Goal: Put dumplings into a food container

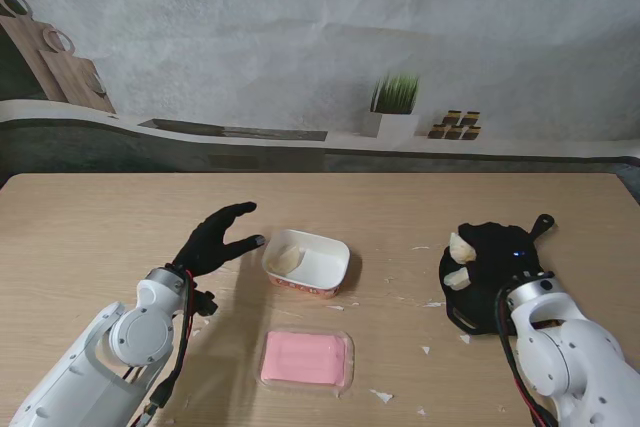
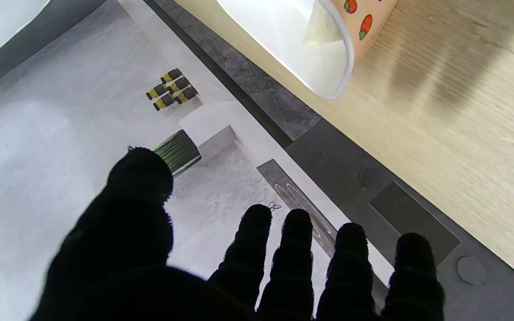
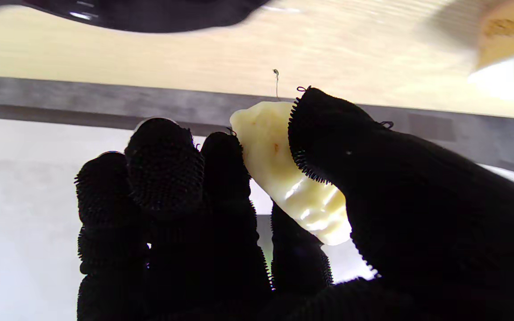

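Pale wood tabletop (image 1: 120,217) runs out to a grey counter with a potted plant (image 1: 394,97) against a plaster wall. On the right wrist view, the thumb (image 3: 328,129) and a fingertip (image 3: 225,151) of the right hand (image 3: 257,232) pinch a pale, pleated dumpling (image 3: 283,174) between them, the remaining fingers curled alongside. From the stand, that right hand (image 1: 492,252) sits over a black pan (image 1: 478,307) at the right of the table, where two dumplings (image 1: 461,245) show at the pan's left side. The left hand (image 1: 213,239) holds nothing, its thumb and four fingers (image 2: 295,249) spread apart, hovering just left of the food container (image 1: 307,263), a white paper tray with a fruit-printed outer wall (image 2: 364,26). One dumpling (image 1: 288,260) already lies inside it. A pink lid (image 1: 306,358) rests flat nearer to me than the container. White scraps (image 1: 381,396) are scattered over the table.
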Action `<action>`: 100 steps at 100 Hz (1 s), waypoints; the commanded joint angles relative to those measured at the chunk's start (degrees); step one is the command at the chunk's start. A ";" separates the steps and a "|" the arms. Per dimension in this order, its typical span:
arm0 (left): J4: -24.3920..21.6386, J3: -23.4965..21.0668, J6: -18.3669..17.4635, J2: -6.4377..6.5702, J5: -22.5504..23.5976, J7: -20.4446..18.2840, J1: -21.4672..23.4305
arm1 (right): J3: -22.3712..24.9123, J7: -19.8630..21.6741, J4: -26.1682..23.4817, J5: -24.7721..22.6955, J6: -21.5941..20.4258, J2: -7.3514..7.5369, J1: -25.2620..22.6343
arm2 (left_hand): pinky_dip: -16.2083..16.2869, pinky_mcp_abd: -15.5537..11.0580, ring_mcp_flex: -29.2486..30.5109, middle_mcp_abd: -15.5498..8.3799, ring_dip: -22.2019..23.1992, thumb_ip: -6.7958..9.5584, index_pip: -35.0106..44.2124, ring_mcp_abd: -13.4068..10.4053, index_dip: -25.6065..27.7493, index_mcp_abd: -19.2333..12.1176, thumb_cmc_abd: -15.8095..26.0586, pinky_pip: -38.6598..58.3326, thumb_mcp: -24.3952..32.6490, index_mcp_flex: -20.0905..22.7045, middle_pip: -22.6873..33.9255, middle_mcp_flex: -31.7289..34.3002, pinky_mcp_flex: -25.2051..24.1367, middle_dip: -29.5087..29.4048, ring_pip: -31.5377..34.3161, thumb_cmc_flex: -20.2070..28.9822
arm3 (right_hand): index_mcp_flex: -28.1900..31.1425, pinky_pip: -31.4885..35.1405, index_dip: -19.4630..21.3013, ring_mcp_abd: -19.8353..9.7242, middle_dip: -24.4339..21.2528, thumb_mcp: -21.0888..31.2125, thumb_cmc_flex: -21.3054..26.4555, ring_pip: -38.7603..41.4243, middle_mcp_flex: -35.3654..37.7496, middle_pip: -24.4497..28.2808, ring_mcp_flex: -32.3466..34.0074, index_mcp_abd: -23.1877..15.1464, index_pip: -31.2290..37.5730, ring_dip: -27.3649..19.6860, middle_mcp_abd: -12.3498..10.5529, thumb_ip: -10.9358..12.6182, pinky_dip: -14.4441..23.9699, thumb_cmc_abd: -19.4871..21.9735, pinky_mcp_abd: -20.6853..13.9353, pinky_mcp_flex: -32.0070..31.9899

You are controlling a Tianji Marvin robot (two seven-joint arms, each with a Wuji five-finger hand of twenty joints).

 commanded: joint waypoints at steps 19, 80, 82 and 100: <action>-1.39 -1.15 -0.42 -0.21 -0.01 -0.21 1.25 | -11.74 7.33 -2.55 4.85 2.45 -0.80 9.60 | 0.65 0.84 0.34 0.26 0.55 1.27 -0.76 0.14 -0.81 0.22 2.29 -1.74 -1.03 -0.05 -0.35 -0.03 -0.08 0.45 0.72 0.34 | 4.75 3.14 2.61 2.77 0.83 6.37 4.91 2.11 1.23 0.77 2.64 -1.21 4.44 0.37 -0.44 -0.73 1.35 1.32 0.87 -0.03; -2.36 -2.38 -0.35 -0.30 -0.02 0.38 2.16 | -42.72 12.22 10.80 17.33 15.10 -3.22 33.21 | 0.63 0.87 0.25 0.28 0.55 1.30 -0.79 0.13 -0.81 0.32 2.28 -1.73 -1.16 -0.06 -0.35 -0.10 -0.13 0.43 0.65 0.53 | 3.72 3.11 3.33 1.81 0.77 5.38 4.14 2.13 0.43 0.71 1.96 -2.73 4.20 0.33 -1.55 -0.50 1.70 2.43 -0.27 -0.11; -2.37 -2.41 -0.33 -0.30 -0.02 0.38 2.17 | -43.51 12.23 11.38 17.60 15.39 -3.34 33.78 | 0.63 0.88 0.28 0.21 0.55 1.29 -0.80 0.07 -0.81 0.23 2.33 -1.73 -1.17 -0.06 -0.39 -0.18 -0.12 0.42 0.67 0.51 | 3.55 3.10 3.33 1.76 0.74 5.26 4.10 2.15 0.29 0.76 1.84 -2.90 4.22 0.34 -1.66 -0.45 1.71 2.56 -0.44 -0.20; -2.43 -2.58 -0.33 -0.32 -0.08 0.44 2.19 | -48.98 12.16 15.72 18.77 16.50 -4.15 37.74 | 0.62 0.84 0.30 0.28 0.56 1.30 -0.81 0.12 -0.82 0.28 2.30 -1.73 -1.19 -0.04 -0.38 -0.12 -0.13 0.41 0.67 0.53 | 2.28 3.10 3.24 0.98 0.36 4.39 3.58 2.33 -0.81 1.38 0.97 -3.62 4.54 0.40 -2.53 -0.15 1.75 3.71 -1.73 -0.76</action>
